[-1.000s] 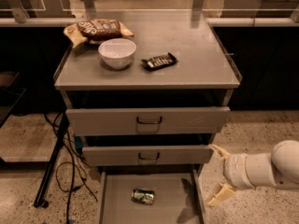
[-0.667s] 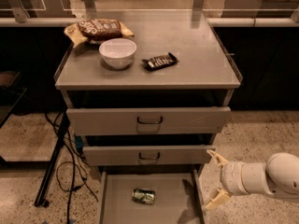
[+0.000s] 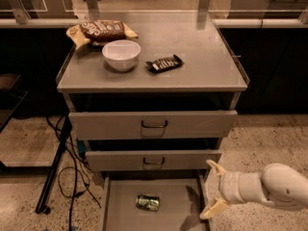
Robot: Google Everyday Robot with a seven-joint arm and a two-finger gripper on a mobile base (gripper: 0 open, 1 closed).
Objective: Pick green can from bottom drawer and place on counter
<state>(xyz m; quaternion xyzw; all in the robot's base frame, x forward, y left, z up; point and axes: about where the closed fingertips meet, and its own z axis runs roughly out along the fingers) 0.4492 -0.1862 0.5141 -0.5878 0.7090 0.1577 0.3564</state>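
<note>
Hovering just beside the bottom drawer [image 3: 108, 202], our gripper [image 3: 213, 188] holds its fingers spread open. We should swing over the green can [image 3: 147, 202], then lower squarely.

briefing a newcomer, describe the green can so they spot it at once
Below the grey counter, the bottom drawer stands pulled open. The green can lies on its side inside, left of the open gripper. It is the drawer's only item; bowl and wrapper sit up top.
</note>
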